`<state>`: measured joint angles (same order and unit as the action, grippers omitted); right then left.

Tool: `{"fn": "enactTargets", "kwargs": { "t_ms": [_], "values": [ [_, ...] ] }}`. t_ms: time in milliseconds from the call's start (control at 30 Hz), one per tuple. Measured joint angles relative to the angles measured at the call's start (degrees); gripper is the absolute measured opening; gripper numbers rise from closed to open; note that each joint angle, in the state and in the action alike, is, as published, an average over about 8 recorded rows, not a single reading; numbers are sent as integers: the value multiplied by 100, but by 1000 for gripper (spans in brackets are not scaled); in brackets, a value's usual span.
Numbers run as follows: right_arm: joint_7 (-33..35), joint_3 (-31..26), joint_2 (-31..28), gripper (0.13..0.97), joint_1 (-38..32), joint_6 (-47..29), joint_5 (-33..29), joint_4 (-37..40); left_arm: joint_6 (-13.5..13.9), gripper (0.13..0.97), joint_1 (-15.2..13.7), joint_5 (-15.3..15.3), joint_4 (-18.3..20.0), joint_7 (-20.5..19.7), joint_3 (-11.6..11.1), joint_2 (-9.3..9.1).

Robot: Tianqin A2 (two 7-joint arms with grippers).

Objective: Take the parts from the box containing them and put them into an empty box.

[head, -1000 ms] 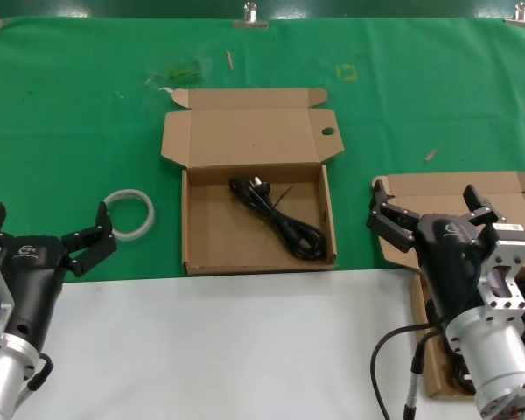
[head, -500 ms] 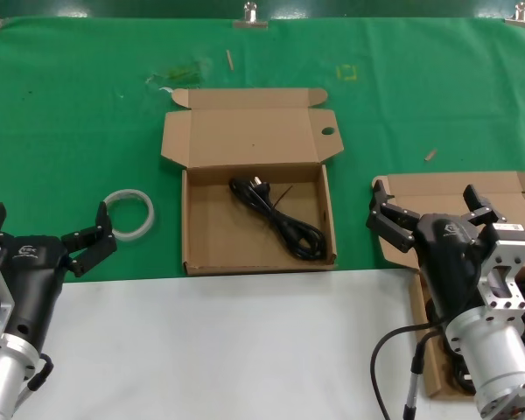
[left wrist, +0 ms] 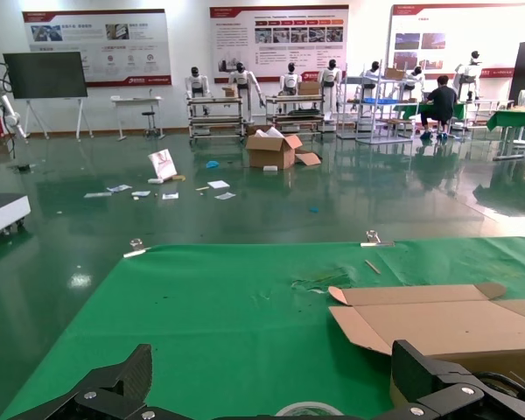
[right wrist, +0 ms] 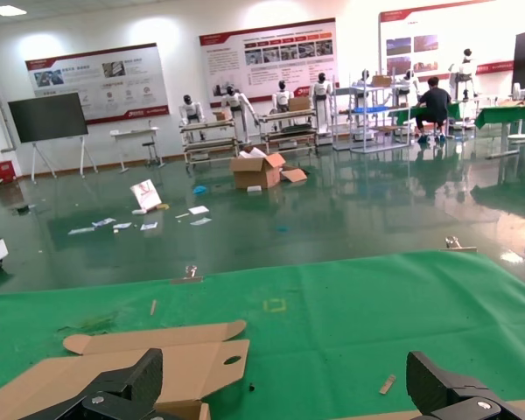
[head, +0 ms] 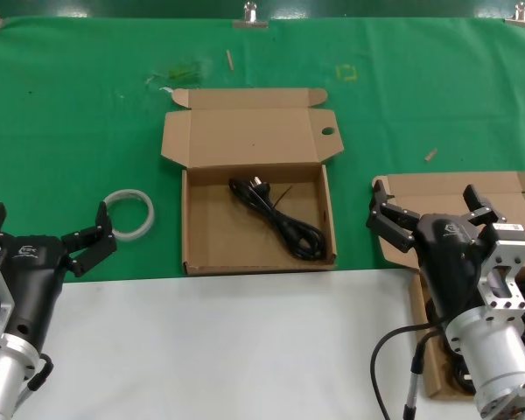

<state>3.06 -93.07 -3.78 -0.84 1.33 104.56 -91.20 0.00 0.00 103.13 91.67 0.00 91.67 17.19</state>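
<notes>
While both arms hover low at the near table point(head: 245, 350) edge, note each tool spread wide and empty: left tool point(head: 48, 234), right tool point(head: 429, 203). One power cord point(head: 277, 219) lies inside the holed box point(head: 255, 203); the source box point(head: 472, 262) sits beneath your right tool.

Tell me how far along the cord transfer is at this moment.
One black power cord already lies in the box with the lid hole. Nothing is in hand: the left gripper and right gripper both hover open and empty. More cords remain in the source box under the right arm, mostly hidden, so the count left is unclear.
</notes>
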Motion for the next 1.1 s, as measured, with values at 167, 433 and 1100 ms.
{"fn": "enactTargets", "kwargs": {
  "t_ms": [167, 433, 1100],
  "values": [
    [0, 0, 0, 966, 0, 0, 0, 0, 0, 965, 0, 0, 0, 0, 0, 0],
    [0, 0, 0, 966, 0, 0, 0, 0, 0, 965, 0, 0, 0, 0, 0, 0],
    [0, 0, 0, 966, 0, 0, 0, 0, 0, 965, 0, 0, 0, 0, 0, 0]
  ]
}}
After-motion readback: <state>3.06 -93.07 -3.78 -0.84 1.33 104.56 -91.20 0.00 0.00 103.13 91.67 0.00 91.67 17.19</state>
